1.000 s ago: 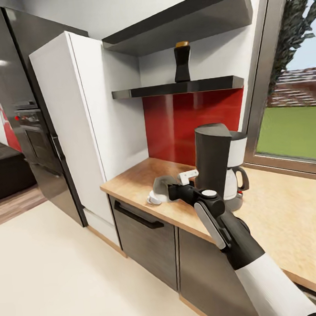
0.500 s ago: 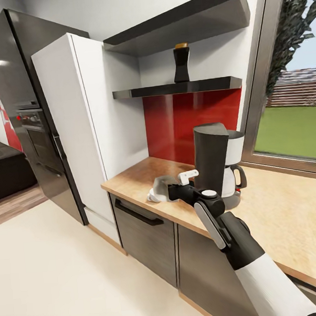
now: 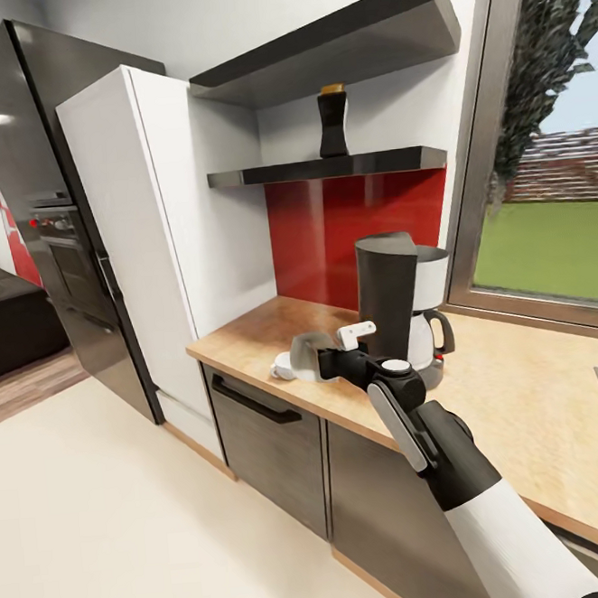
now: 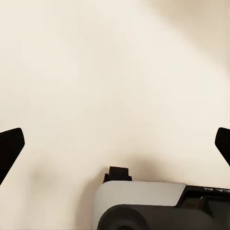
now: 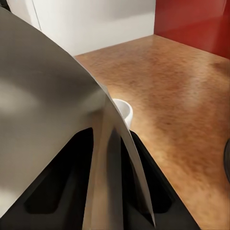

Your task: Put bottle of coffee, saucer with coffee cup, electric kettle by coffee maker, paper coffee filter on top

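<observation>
The right gripper [image 3: 327, 358] is clamped on a grey saucer [image 3: 306, 354], holding it on edge above the wooden countertop [image 3: 535, 405], just left of the coffee maker [image 3: 398, 308]. A white coffee cup [image 3: 282, 366] sits on the counter just left of the saucer, near the front edge. The bottle of coffee [image 3: 332, 122] stands upright on the lower kitchen shelf [image 3: 324, 166], above the red backsplash [image 3: 352, 231]. The left gripper [image 4: 115, 148] hangs spread wide over pale floor [image 4: 115, 72].
</observation>
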{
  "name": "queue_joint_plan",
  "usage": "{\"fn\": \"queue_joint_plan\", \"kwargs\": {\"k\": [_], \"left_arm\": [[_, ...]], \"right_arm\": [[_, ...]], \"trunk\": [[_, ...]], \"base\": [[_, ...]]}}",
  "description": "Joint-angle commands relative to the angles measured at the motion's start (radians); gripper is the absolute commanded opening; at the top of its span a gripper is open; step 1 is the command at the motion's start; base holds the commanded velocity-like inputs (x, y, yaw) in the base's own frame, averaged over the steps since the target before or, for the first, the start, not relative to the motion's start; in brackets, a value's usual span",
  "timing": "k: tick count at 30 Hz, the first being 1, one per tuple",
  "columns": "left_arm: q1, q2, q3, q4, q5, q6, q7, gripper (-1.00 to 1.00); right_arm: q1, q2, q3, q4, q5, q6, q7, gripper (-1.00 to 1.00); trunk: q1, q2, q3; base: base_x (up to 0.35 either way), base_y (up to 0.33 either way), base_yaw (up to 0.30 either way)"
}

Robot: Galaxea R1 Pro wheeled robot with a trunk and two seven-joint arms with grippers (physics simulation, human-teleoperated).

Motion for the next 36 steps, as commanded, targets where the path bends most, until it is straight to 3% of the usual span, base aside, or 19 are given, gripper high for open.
{"fn": "queue_joint_plan", "kwargs": {"k": [1,16,19,22,25,26,30,32,34,36], "left_arm": [[0.0,0.0,0.002,-0.002,0.0,-0.001,0.0,1.0],[0.0,0.0,0.002,-0.002,0.0,-0.001,-0.001,1.0],[0.0,0.0,0.002,-0.002,0.0,-0.001,-0.001,1.0],[0.0,0.0,0.002,-0.002,0.0,-0.001,0.0,1.0],[0.0,0.0,0.002,0.0,-0.001,-0.001,0.0,1.0],[0.0,0.0,0.002,0.001,-0.001,-0.001,0.0,1.0],[0.0,0.001,0.004,0.001,-0.001,0.0,0.0,1.0],[0.0,0.001,0.005,0.001,-0.001,-0.001,0.0,1.0],[0.0,0.001,0.005,0.001,-0.001,-0.001,0.0,1.0],[0.0,0.001,0.005,0.001,-0.001,-0.001,0.0,1.0]], "right_arm": [[-0.001,0.0,0.0,-0.001,-0.007,0.004,-0.004,-1.0],[-0.001,0.0,0.0,-0.005,-0.008,0.012,-0.003,-1.0],[-0.001,-0.002,0.0,-0.035,-0.008,0.063,0.0,-1.0],[-0.001,-0.007,-0.001,-0.073,-0.007,0.131,0.045,-1.0],[-0.001,-0.041,-0.005,-0.104,-0.005,0.179,0.144,-1.0],[-0.001,-0.063,-0.006,-0.113,-0.004,0.202,0.183,-1.0],[-0.001,-0.12,-0.014,-0.144,-0.005,0.28,0.273,-1.0],[-0.001,-0.186,-0.061,-0.154,-0.005,0.313,0.408,-1.0],[-0.001,-0.218,-0.099,-0.157,-0.004,0.322,0.488,-1.0],[-0.001,-0.235,-0.119,-0.158,-0.004,0.325,0.527,-1.0]], "trunk": [[0.0,-0.001,-0.001],[0.0,-0.001,-0.003],[0.0,-0.001,-0.003],[0.0,-0.001,-0.003],[0.0,-0.001,-0.003],[0.0,-0.001,-0.003],[0.0,-0.001,-0.003],[0.0,-0.001,-0.003],[0.0,-0.001,-0.003],[0.0,-0.001,-0.003]], "base": [[-0.006,-0.01,0.0],[-0.001,-0.001,0.0],[0.0,0.0,0.0],[0.0,0.0,0.0],[0.0,0.0,0.0],[0.0,0.0,0.0],[0.0,0.0,0.0],[0.0,0.0,0.0],[0.0,0.0,0.0],[0.0,0.0,0.0]]}}
